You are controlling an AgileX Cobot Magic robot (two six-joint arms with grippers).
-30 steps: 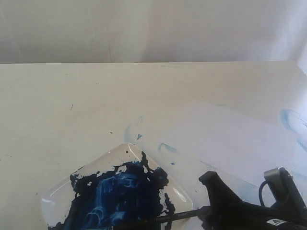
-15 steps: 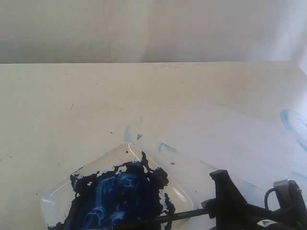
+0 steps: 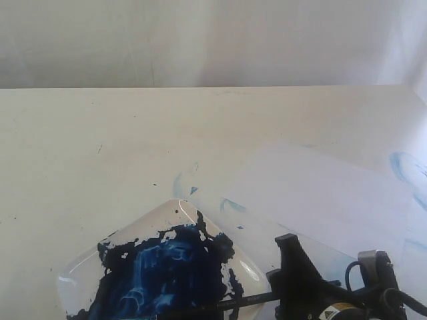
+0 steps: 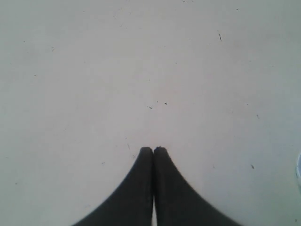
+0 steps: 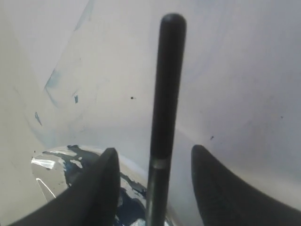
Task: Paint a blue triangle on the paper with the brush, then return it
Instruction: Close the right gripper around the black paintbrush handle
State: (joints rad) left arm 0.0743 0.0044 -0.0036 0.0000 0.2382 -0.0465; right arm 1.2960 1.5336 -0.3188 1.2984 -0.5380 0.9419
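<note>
Your right pincer [image 5: 154,150] stands wide, the brush [image 5: 165,84] running untouched between its jaws, its tip seemingly propped on the paint dish [image 3: 177,205] ahead to keep the worktop [image 3: 100,147] clean. The paper [image 3: 320,193] beside it shows no dark strokes. Left pincer [image 4: 153,150] is closed.

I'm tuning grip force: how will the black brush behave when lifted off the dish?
Probably light and stiff: the brush is a thin straight rod. Its round, smooth handle may roll or slip in the open right claw.
</note>
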